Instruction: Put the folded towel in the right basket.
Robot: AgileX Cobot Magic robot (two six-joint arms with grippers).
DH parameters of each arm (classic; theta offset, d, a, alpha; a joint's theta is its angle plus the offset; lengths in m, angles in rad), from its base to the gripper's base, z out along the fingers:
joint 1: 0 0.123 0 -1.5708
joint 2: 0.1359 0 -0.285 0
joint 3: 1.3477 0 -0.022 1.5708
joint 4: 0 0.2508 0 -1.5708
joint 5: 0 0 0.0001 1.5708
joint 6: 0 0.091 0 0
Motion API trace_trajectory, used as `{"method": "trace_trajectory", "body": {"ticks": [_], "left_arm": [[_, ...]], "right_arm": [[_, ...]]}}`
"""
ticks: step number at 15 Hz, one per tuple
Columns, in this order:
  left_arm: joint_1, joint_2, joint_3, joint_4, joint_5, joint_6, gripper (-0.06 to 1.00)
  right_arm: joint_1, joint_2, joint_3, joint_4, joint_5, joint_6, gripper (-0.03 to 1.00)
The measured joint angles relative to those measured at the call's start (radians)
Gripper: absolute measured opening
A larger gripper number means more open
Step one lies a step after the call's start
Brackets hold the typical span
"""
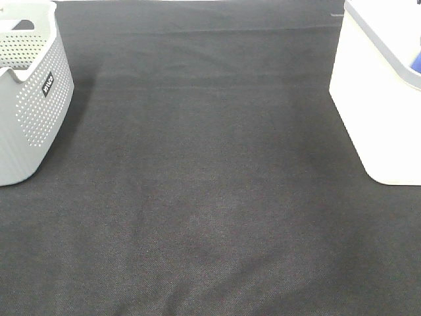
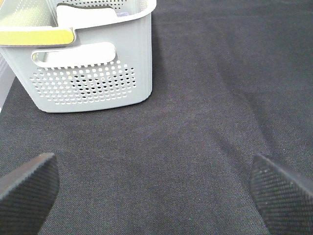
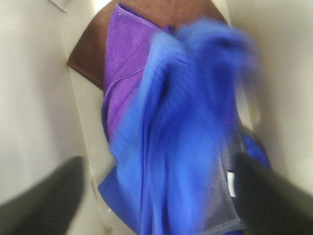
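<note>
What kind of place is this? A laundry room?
More likely a robot practice table. A black cloth covers it, a grey holed basket and a white basket stand at its sides, and a blue towel and a purple towel are inside the white one.

Table [image 1: 210, 197]: black woven cloth cover, lightly creased. 2 baskets.
1: grey perforated basket [image 1: 39, 112], far-left corner, upright, small black label [image 1: 47, 84] on its side.
2: white basket [image 1: 368, 112], far-right corner, smooth walls, grey rim; blue sliver [image 1: 416, 62] inside, too small to identify.
</note>
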Motion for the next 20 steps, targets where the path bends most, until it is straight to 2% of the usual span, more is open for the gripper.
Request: {"method": "trace_trajectory", "body": {"ticks": [1,6,10,13,15,17,19,20], "left_arm": [[0.000,0.000,0.000,0.000,0.000,0.000,0.99],[0.000,0.000,0.000,0.000,0.000,0.000,0.99],[0.000,0.000,0.000,0.000,0.000,0.000,0.99],[0.000,0.000,0.000,0.000,0.000,0.000,0.99],[0.000,0.000,0.000,0.000,0.000,0.000,0.99],[0.000,0.000,0.000,0.000,0.000,0.000,0.99],[0.000,0.000,0.000,0.000,0.000,0.000,0.99],[0.000,0.000,0.000,0.000,0.000,0.000,0.99]], "right_arm": [[0.000,0.000,0.000,0.001,-0.001,0.000,0.93],[0.017,-0.033,0.000,0.048,-0.001,-0.001,0.97],[0.160,-0.172,0.000,0.000,-0.003,-0.001,0.97],[0.187,-0.281,0.030,0.015,-0.008,-0.001,0.97],[0.187,-0.429,0.176,0.017,-0.013,-0.001,0.97],[0.187,-0.628,0.388,0.013,-0.015,-0.001,0.97],[0.187,-0.912,0.652,-0.002,-0.015,-0.003,0.97],[0.187,-1.085,0.830,-0.004,-0.013,-0.003,0.97]]}}
